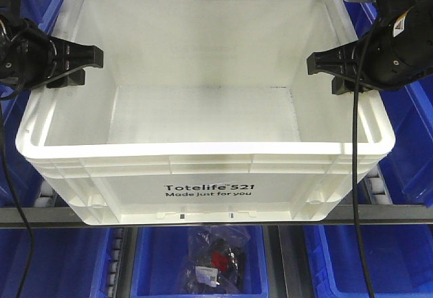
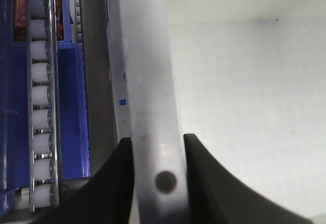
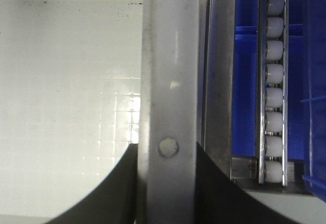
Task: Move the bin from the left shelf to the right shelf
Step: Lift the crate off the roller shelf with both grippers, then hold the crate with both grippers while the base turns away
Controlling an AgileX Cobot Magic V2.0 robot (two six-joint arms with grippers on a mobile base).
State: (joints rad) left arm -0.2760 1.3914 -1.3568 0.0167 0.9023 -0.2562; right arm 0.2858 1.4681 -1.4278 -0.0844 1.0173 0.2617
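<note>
Bin [image 1: 210, 189], clamped at its side rims by left claw [image 1: 86, 64] and right claw [image 1: 323, 71], should be lifted level and moved in unison.

FROM ABOVE AND ALONGSIDE: Your front-facing camera looks steeply down into the open bin [image 1: 203, 54] on its shelf [image 1: 27, 215], near enough that the tote fills the frame. Your wrist cameras ride hard against opposite rims, looking along them: the left gripper [image 2: 158, 138] has its jaws clamped on the left rim, roller track [image 2: 41, 107] outside, and the right gripper [image 3: 166, 145] mirrors it. All three share the bin's rims and pale interior.
</note>
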